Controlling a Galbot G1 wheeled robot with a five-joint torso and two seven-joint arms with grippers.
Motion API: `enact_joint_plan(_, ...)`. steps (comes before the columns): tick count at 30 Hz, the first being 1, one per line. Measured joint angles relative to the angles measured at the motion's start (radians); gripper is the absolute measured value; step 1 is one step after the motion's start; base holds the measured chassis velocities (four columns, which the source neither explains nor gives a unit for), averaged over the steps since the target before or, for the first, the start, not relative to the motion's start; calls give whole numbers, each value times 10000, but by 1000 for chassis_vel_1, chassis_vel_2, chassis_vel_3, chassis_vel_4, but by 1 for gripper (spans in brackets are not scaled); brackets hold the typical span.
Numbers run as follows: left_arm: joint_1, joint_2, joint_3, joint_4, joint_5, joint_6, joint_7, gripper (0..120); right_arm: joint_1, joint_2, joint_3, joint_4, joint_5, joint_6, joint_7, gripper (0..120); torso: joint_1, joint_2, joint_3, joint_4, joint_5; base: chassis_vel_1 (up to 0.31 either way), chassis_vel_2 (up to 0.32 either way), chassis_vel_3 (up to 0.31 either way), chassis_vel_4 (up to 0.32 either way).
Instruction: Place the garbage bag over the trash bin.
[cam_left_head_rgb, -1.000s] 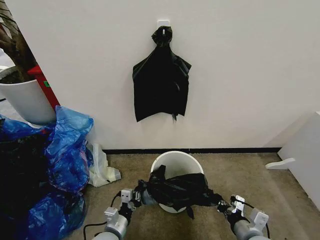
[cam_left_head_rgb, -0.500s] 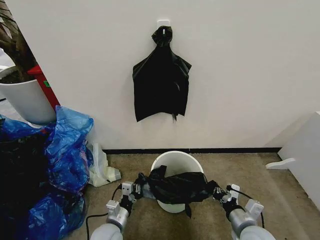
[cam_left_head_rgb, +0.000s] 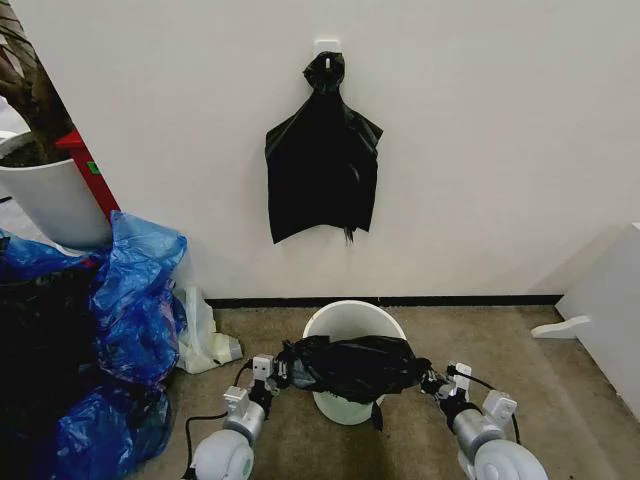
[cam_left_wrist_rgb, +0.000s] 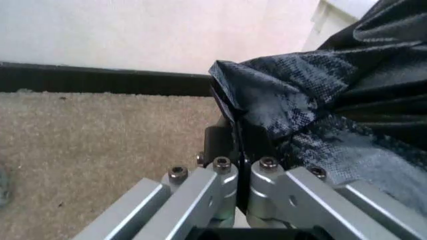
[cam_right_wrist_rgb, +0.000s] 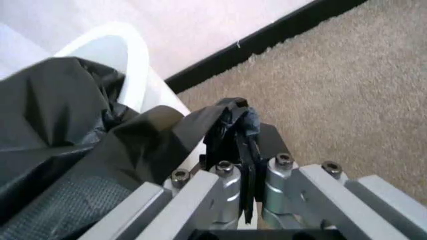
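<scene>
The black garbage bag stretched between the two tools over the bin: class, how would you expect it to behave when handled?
The garbage bag is probably floppy: it sags and wrinkles between the left tool and right tool. Its glossy film looks slippery, and likely light, since pinched corners alone hold it above the trash bin.

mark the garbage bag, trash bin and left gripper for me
garbage bag (cam_left_head_rgb: 352, 367), head view, middle of the stretched black plastic.
trash bin (cam_left_head_rgb: 345, 316), head view, far inner wall under the rim.
left gripper (cam_left_wrist_rgb: 238, 135), left wrist view, fingertips pinching the bag's edge.
</scene>
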Motion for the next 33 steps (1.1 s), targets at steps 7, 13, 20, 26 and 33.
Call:
enact_joint_plan(7,-69,-35,-119,-56,-54,33,60,0,313,14,109,-67,109,-278,-192,0,0,0,-1,0,0,0,0,0,0)
enact_joint_plan(13,-99,-136,-345,28,-133,41,70,0,867,261,85,-527,74,-555,-240,0,0,0,-1,1,0,0,0,0,0)
enact_joint_plan(20,-116,-297,-483,333,-92,32,81,0,1107,472,21,-886,91,-913,-257,0,0,0,-1,1,1,0,0,0,0)
enact_joint_plan(26,-194,-398,-509,497,-64,31,110,0,1210,506,76,-1120,174,-1080,-289,0,0,0,-1,0,0,0,0,0,0)
enact_joint_plan(33,-115,-444,-555,581,69,-2,196,0,956,498,140,-1068,49,-1133,-505,0,0,0,-1,0,0,0,0,0,0)
